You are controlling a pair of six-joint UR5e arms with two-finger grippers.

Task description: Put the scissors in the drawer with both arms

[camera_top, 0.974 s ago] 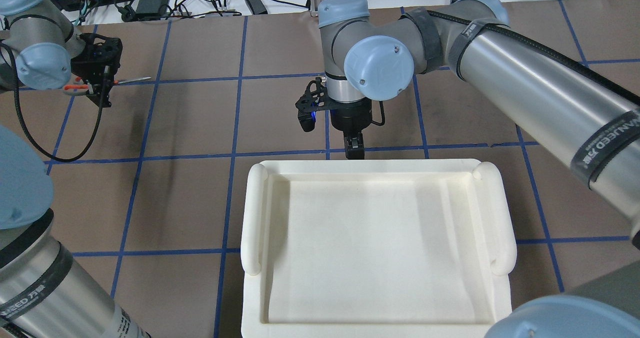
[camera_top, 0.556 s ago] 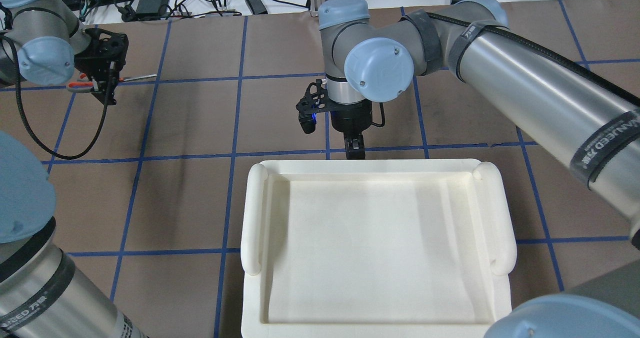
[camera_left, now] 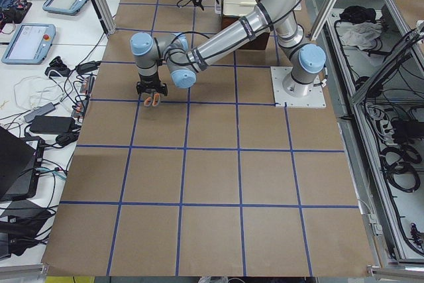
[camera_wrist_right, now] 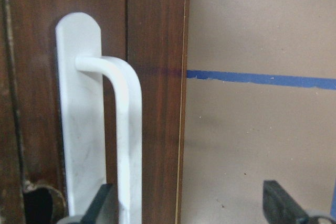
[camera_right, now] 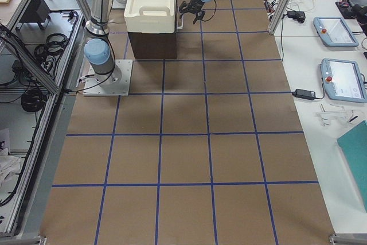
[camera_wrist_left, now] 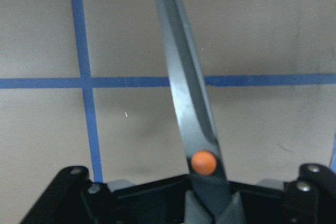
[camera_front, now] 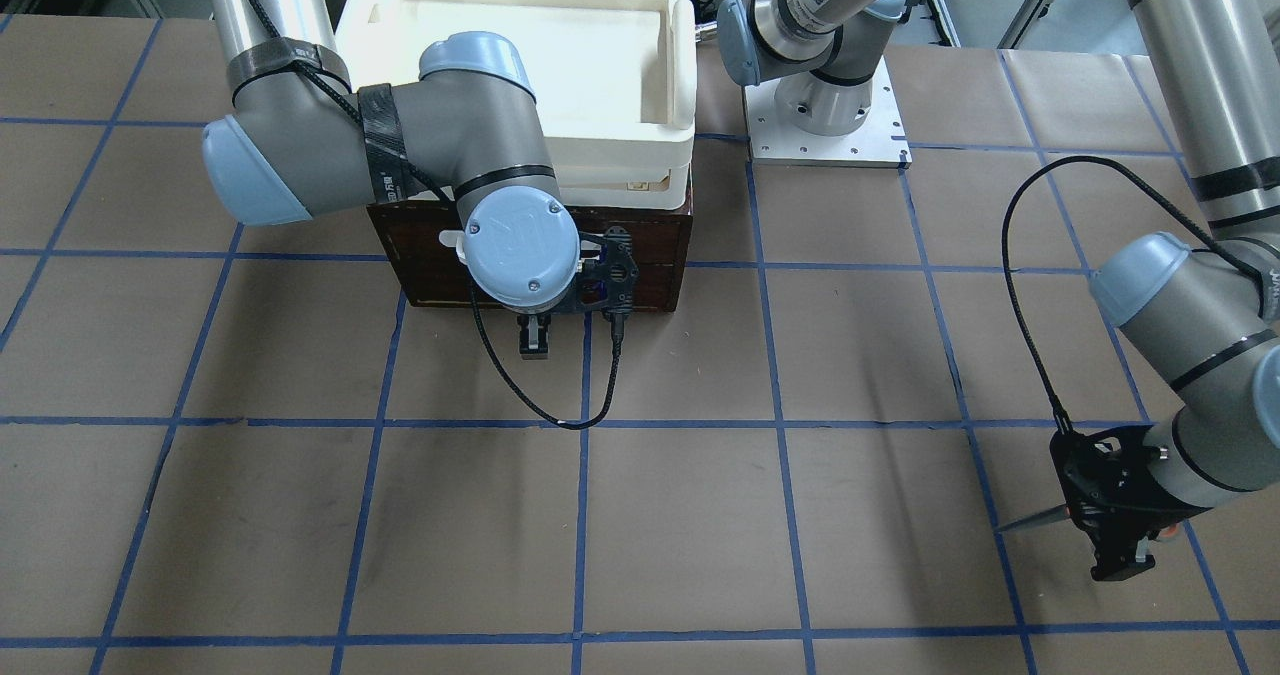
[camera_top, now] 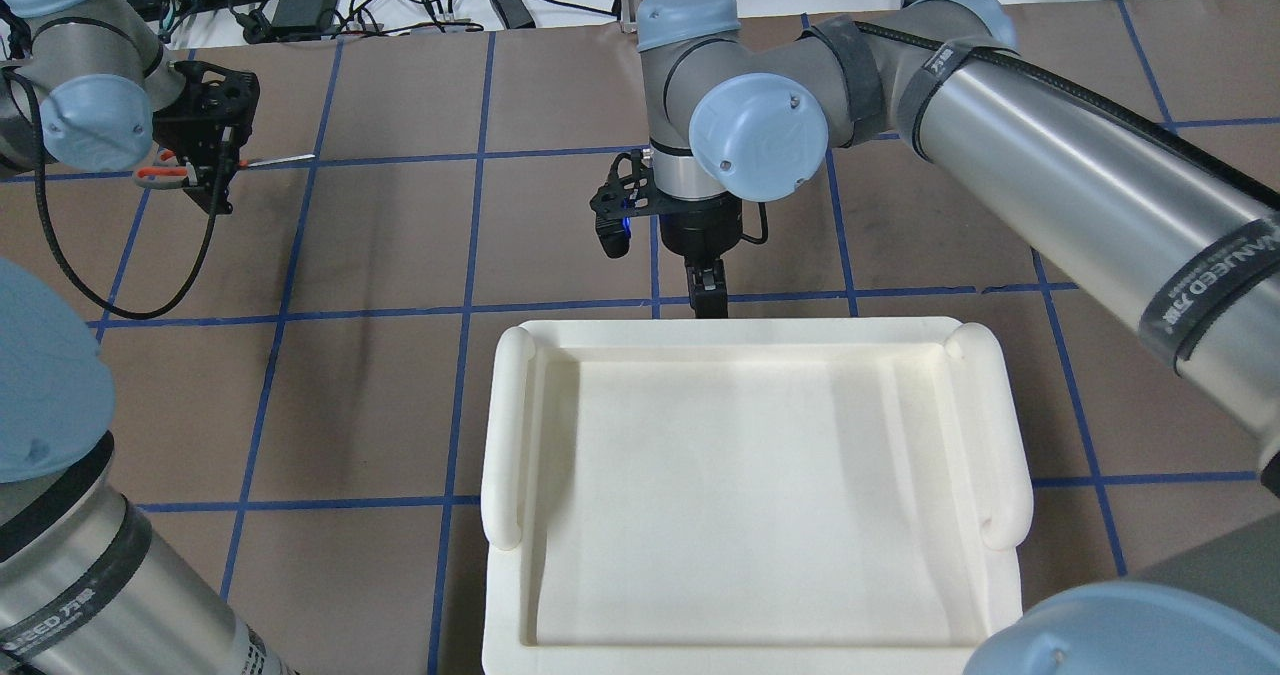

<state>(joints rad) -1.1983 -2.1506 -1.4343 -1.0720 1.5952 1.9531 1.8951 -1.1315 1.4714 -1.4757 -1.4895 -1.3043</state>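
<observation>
Nearest you, at the robot's left end of the table, the left gripper point(camera_front: 1115, 550) is clamped on the scissors point(camera_front: 1030, 521) close to their pivot. The blades are together, point toward the table's middle, and are well apart from the drawer point(camera_front: 650, 255). Farther back, the right gripper point(camera_front: 535, 340) hangs just in front of the drawer's dark front, below the white tray point(camera_front: 680, 65), its fingers point(camera_wrist_right: 100, 211) spread apart with the white handle point(camera_wrist_right: 128, 129) just inside one of them.
</observation>
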